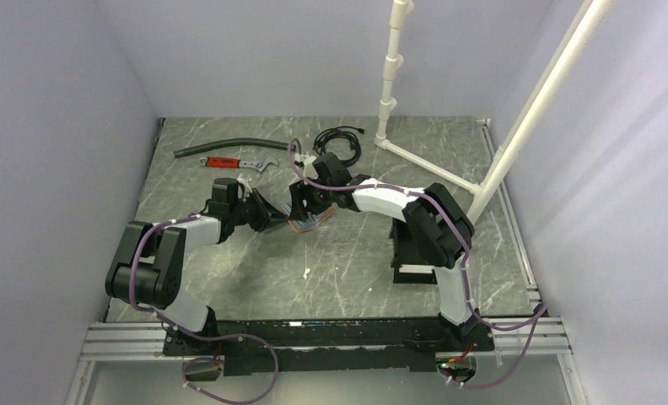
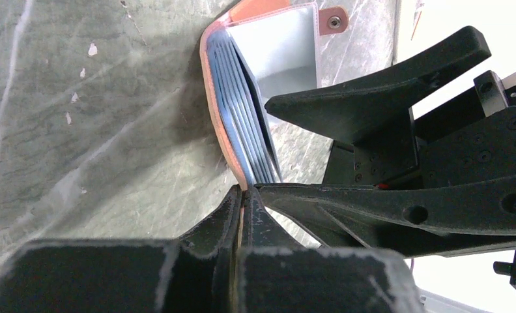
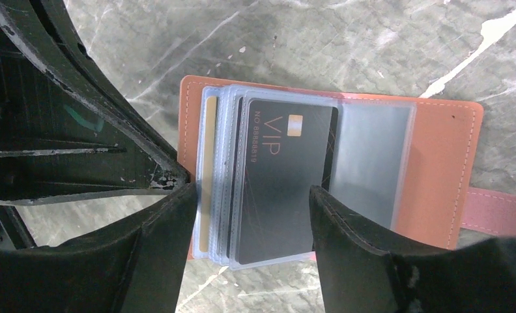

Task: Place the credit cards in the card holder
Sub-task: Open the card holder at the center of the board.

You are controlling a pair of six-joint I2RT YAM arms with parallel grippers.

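Right wrist: slick, stiff card, likely best taken by its long edges, was straddled by wide right claw; wallet was pinched in left claw.

Top external camera, fixed high behind near edge, looks down and forward over whole worktop, from afar. Left wrist camera sits close behind left end effector, sighting down at worktop surface. Right wrist camera looks straight down past right end effector, very near. All three views share orange leather wallet at mid-worktop.
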